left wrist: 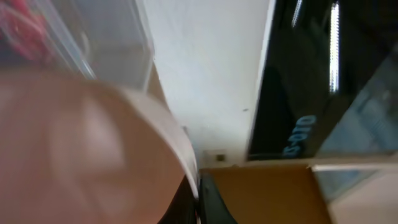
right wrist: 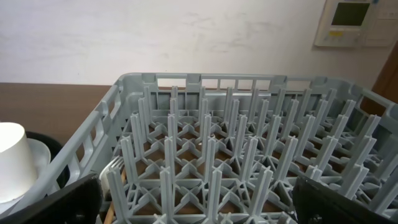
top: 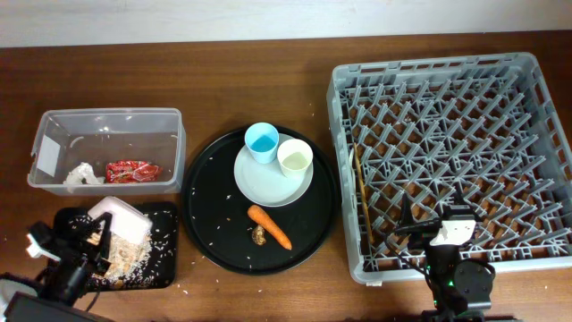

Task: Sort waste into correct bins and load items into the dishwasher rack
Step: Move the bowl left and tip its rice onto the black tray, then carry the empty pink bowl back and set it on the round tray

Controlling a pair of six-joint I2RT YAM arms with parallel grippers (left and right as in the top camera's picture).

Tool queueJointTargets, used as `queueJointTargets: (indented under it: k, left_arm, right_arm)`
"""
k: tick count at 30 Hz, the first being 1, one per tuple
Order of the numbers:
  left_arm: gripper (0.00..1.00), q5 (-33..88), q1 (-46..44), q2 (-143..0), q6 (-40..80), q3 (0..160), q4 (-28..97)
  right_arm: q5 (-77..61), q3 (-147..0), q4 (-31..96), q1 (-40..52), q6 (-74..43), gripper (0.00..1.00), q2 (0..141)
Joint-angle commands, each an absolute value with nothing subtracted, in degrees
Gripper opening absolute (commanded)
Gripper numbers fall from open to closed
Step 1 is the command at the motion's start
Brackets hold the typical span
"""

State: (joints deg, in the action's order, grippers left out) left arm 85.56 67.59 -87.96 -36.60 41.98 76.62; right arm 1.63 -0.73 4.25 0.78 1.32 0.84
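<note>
The white bowl [top: 121, 219] is tipped on its side over the flat black tray [top: 165, 268], where beige rice leftovers [top: 125, 255] lie. My left gripper [top: 94, 234] is shut on the bowl's rim; the left wrist view shows the rim [left wrist: 93, 143] pinched between the fingers [left wrist: 199, 199]. The clear tub [top: 107, 121] holds the white napkin [top: 80, 175] and red wrapper [top: 131, 170]. The grey-green plate [top: 268, 183] carries the blue cup [top: 263, 140] and cream cup [top: 295, 158]. The carrot [top: 270, 226] and brown scrap [top: 259, 235] lie beside it. My right gripper [top: 429, 224] is open at the front edge of the rack [top: 536, 80], over its pegs [right wrist: 199, 199].
The plate, cups, carrot and scrap sit on a large round black tray [top: 206, 215]. Wooden chopsticks [top: 362, 192] lie in the rack's left side. Rice grains are scattered on the table round the flat tray. A wall stands behind the rack [right wrist: 205, 112].
</note>
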Motion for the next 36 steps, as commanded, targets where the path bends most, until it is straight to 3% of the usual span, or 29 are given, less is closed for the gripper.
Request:
queueJointTargets:
  k: [1, 4, 6, 12, 14, 16, 20, 25, 29, 32, 36]
  left_arm:
    - [0.00, 84.6, 67.6, -87.9, -39.2, 42.7, 77.0]
    - [0.00, 82.2, 67.6, -87.8, -42.1, 42.8, 77.8]
    - [0.00, 80.6, 67.6, -86.5, -56.8, 48.5, 95.3]
    - [0.00, 75.2, 62.7, -69.7, -42.9, 62.8, 96.3]
    - [0.00, 73.6, 61.0, -65.7, -40.4, 62.8, 93.7]
    - [0.00, 66.7, 57.4, -63.3, -30.3, 62.8, 86.0]
    - [0.00, 51.2, 43.8, -61.3, -11.6, 62.8, 72.8]
    - [0.00, 18.5, 5.1, -61.1, 10.4, 62.8, 58.6]
    - [0.00, 1.2, -15.7, -64.5, 20.9, 62.6, 57.6]
    - [0.00, -0.5, -22.5, -74.8, 21.9, 62.5, 57.1]
    - [0.00, -0.4, -23.4, -90.3, 21.9, 62.5, 54.0]
  right_arm:
    - [2.2, -0.3, 4.5, 0.4, 1.0, 0.99, 0.4]
    - [2.2, -0.3, 4.5, 0.4, 1.0, 0.99, 0.4]
    - [2.2, -0.3, 4.5, 0.4, 1.0, 0.99, 0.4]
    - [2.2, -0.3, 4.5, 0.4, 1.0, 0.99, 0.4]
    - [2.2, -0.3, 4.5, 0.4, 1.0, 0.99, 0.4]
    - [2.2, -0.3, 4.5, 0.4, 1.0, 0.99, 0.4]
    - [2.2, -0.3, 4.5, 0.4, 1.0, 0.99, 0.4]
    - [2.2, -0.3, 4.5, 0.4, 1.0, 0.99, 0.4]
    - [2.2, -0.3, 4.5, 0.4, 1.0, 0.99, 0.4]
    - [2.2, -0.3, 4.5, 0.4, 1.0, 0.99, 0.4]
    - [2.2, -0.3, 4.5, 0.4, 1.0, 0.99, 0.4]
